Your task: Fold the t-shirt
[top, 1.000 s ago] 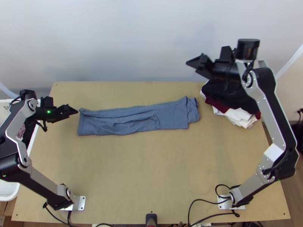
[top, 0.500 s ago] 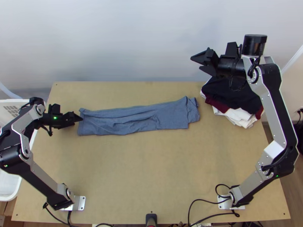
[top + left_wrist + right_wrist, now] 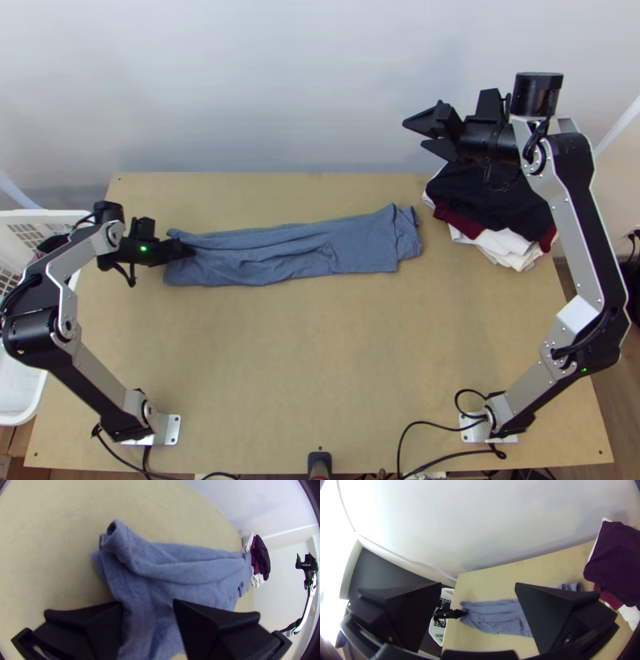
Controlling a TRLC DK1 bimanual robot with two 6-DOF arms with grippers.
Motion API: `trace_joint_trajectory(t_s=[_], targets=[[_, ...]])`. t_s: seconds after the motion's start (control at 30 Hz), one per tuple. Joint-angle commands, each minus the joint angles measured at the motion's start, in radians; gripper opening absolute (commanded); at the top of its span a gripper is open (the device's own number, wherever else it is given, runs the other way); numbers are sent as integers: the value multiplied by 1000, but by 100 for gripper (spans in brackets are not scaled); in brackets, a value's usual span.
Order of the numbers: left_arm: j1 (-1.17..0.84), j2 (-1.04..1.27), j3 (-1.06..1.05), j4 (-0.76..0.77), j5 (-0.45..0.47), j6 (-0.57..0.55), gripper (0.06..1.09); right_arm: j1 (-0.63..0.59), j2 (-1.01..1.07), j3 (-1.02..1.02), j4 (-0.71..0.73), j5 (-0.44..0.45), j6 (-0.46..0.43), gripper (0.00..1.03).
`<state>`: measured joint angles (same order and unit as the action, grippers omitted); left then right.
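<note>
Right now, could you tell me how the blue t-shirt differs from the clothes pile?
The blue t-shirt lies in a long strip; the clothes pile is stacked. The blue t-shirt is one colour; the clothes pile is dark, maroon and white. Both rest on the table.

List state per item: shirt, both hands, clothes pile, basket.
T-shirt: folded into a long, creased strip; fold count unclear
Left hand: open, at the strip's left end
Right hand: open, raised
Clothes pile: loosely stacked, edges uneven
Basket: open-topped
</note>
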<state>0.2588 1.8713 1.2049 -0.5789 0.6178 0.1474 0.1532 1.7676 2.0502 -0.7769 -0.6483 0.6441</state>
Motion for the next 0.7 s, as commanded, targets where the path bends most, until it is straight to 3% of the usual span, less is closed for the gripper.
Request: trace_joint_trajectory(t_s=[0.0, 0.33, 0.67], targets=[[-6, 3, -50, -12, -24, -32, 10, -23, 10, 34, -25, -11, 12, 99], [267, -89, 12, -116, -55, 98, 10, -66, 6, 28, -151, 9, -109, 99], [474, -172, 188, -326, -112, 208, 10, -92, -31, -94, -151, 110, -271, 99]])
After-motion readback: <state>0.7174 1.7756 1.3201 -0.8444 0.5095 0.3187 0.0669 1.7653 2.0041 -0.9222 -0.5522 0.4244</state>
